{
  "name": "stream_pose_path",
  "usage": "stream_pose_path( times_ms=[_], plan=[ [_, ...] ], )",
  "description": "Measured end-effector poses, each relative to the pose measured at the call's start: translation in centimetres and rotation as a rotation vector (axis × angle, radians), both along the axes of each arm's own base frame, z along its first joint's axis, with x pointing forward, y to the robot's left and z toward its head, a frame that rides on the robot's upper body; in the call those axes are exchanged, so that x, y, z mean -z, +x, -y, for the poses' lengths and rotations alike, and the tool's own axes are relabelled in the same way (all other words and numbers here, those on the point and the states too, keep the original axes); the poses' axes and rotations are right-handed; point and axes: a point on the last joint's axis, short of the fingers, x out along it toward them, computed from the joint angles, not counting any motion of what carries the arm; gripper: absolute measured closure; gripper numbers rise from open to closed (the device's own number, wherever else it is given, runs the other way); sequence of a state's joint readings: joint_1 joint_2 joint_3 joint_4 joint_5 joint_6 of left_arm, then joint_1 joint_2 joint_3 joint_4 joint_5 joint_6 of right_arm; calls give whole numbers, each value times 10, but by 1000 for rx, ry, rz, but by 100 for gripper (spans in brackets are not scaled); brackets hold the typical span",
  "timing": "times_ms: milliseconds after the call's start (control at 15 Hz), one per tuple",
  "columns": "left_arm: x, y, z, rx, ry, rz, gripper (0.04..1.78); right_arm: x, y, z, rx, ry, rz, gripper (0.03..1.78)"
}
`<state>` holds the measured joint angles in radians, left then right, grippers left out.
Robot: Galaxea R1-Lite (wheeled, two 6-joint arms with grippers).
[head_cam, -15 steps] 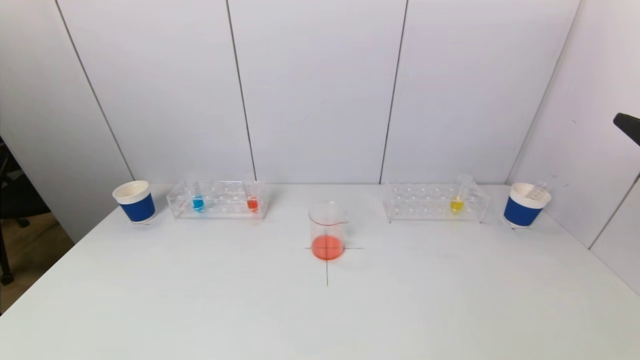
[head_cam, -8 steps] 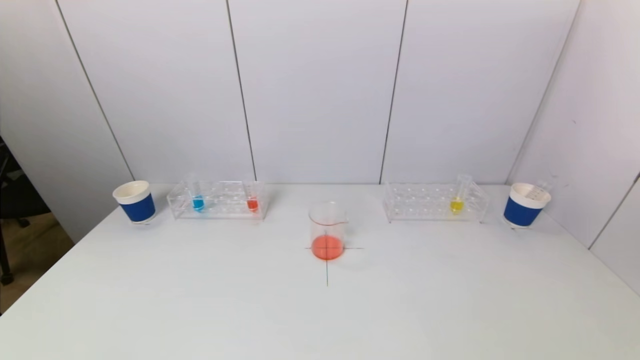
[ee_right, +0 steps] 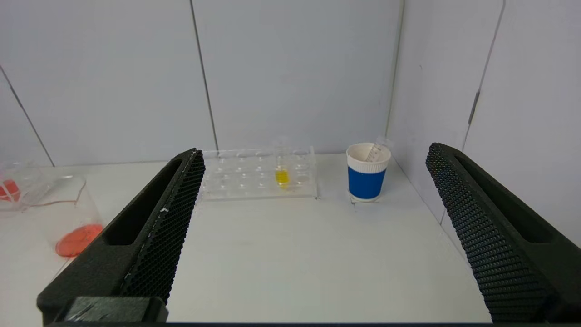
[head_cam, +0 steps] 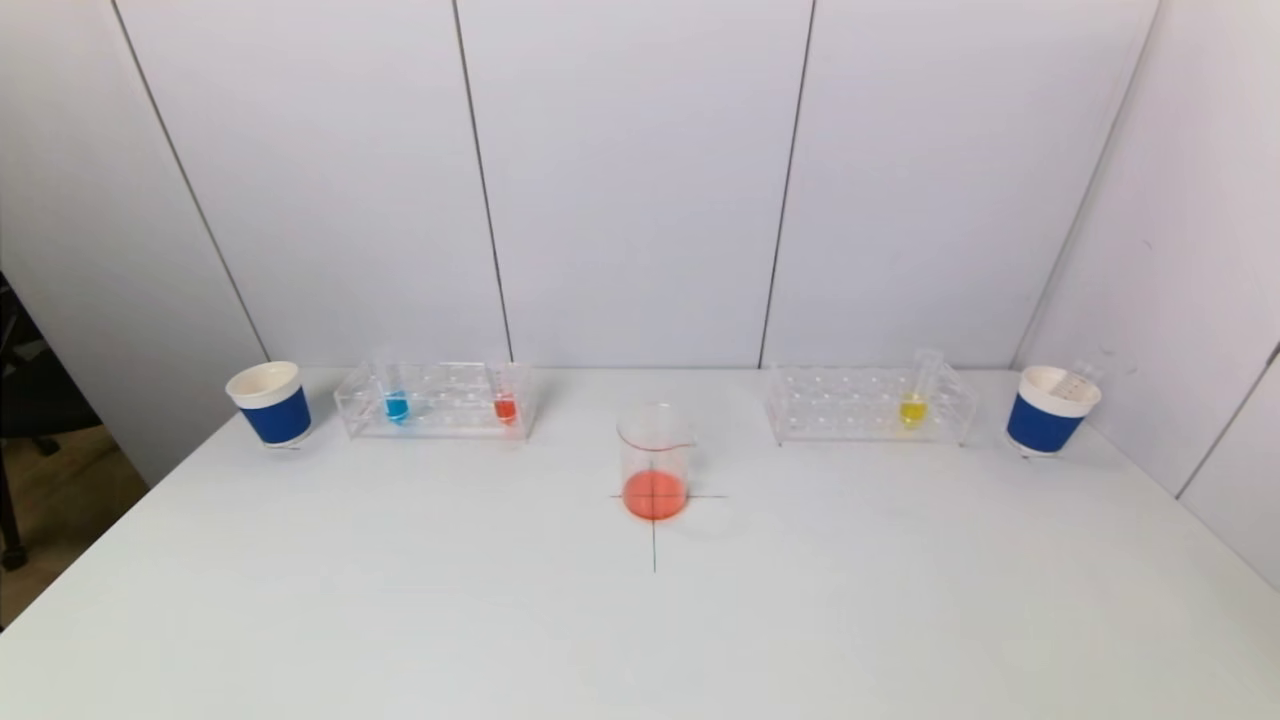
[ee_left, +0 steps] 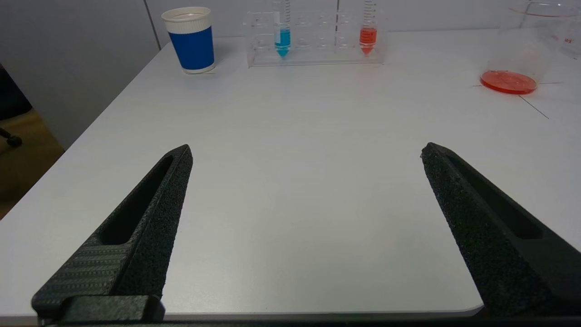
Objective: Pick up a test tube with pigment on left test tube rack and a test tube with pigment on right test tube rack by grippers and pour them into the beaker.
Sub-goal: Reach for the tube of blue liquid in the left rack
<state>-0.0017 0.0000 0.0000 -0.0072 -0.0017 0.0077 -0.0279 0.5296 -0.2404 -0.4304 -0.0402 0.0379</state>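
Holding nothing, both spread tools, left tool (ee_left: 306, 152) and right tool (ee_right: 315, 150), hover over table (head_cam: 400, 600).

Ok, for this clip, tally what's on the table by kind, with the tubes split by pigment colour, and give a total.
Test tube racks: 2 (left rack, right rack)
Blue tube: 1
Red tube: 1
Yellow tube: 1
Beaker, red liquid inside: 1
Blue paper cups: 2 (left cup, right cup)
Empty tube: 1 (in right cup)
Total: 9
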Motion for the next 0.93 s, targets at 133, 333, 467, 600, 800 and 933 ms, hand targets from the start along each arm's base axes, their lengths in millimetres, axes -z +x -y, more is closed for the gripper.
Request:
stream_pose_path(
  times_ms=[133, 333, 467, 600, 800, 933],
  plan=[
    [0, 0, 0, -1, 0, 0, 6, 11, -13, 0, 1, 0, 1, 4],
    [0, 0, 0, 0, 0, 0, 6, 26, -31, -1, 0, -1, 7, 4],
    [0, 0, 0, 0, 0, 0, 6, 35, -43, -1, -10, -2, 6, 4],
    [0, 0, 0, 0, 0, 0, 6, 46, -53, -1, -20, -4, 1, 4],
    [0, 0, 0, 0, 0, 0, 6, 64, -66, -1, -34, -7, -28, 4],
    [0, 0, 0, 0, 0, 0, 6, 66, -69, -1, -35, -7, -5, 4]
  ],
)
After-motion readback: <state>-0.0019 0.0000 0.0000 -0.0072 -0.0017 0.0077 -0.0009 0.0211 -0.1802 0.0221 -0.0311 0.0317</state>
